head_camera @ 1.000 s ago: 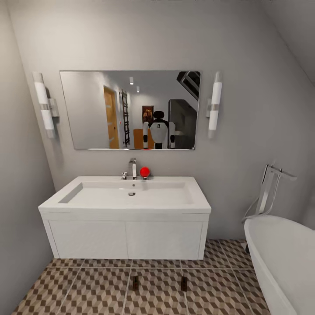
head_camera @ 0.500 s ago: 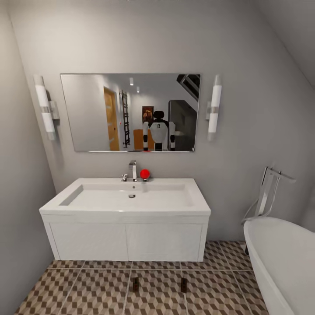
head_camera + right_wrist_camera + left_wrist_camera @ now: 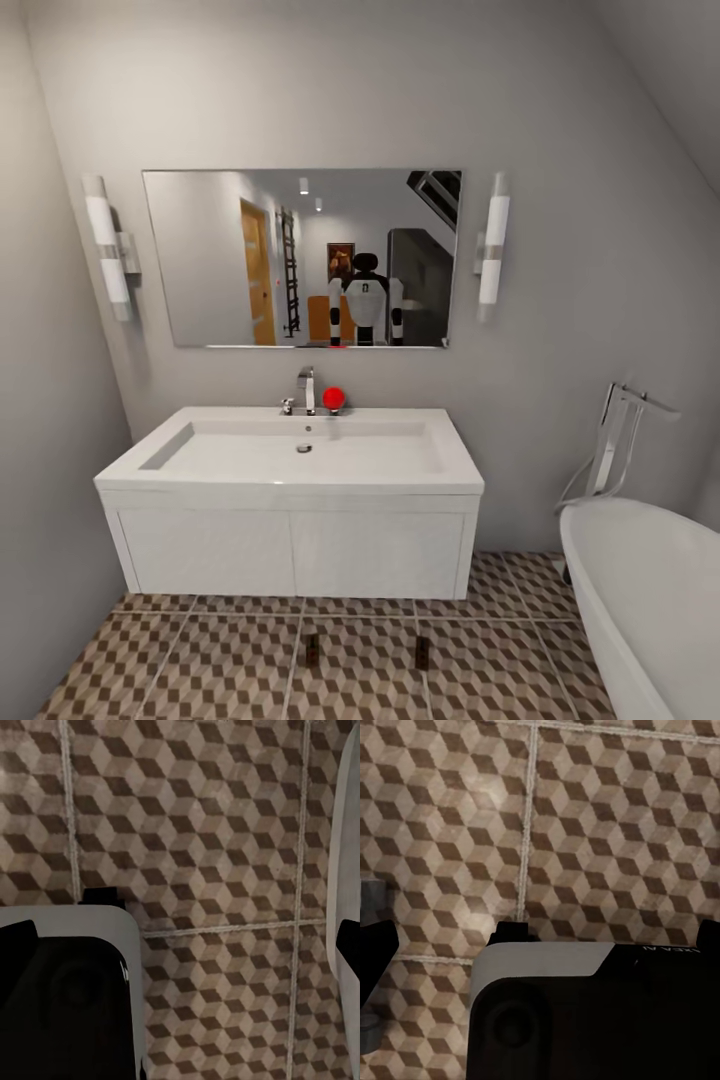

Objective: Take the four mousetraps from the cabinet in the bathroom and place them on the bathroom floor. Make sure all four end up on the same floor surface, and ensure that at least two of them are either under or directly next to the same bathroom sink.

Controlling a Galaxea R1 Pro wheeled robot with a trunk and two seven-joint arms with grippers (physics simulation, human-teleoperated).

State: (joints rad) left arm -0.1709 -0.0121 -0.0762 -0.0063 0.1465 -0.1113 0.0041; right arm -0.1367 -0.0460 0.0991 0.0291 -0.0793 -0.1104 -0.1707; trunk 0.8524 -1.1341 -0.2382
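Head view: two mousetraps (image 3: 311,650) on bathroom floor (image 3: 200,670) before sink (image 3: 300,455) (claw states indiscernible).

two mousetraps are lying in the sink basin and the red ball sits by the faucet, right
Not quite. In the head view the two mousetraps lie on the bathroom floor in front of the sink, not in its basin. The red ball does sit by the faucet.

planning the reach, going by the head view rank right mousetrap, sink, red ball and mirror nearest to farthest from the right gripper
1. right mousetrap, on the bathroom floor in front
2. sink, behind it
3. red ball, sink's back ledge
4. mirror, wall above
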